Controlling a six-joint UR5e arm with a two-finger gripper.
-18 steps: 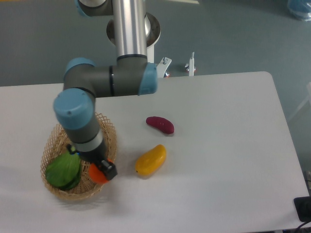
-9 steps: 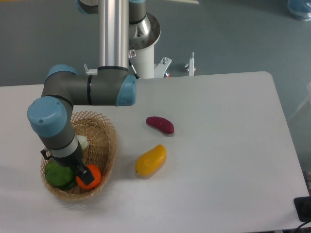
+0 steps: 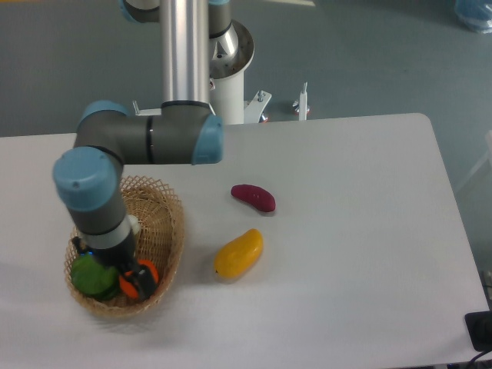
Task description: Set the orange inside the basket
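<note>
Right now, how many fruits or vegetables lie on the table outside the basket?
2. The purple vegetable lies near the table's middle, and the yellow-orange fruit lies just in front of it, right of the basket. The arm covers part of the table, so another could be hidden.

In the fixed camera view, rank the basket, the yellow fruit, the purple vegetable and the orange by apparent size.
1. basket
2. yellow fruit
3. purple vegetable, slightly smaller
4. orange, but the pincer hides part of it, so its rank against the purple vegetable is uncertain.
</note>
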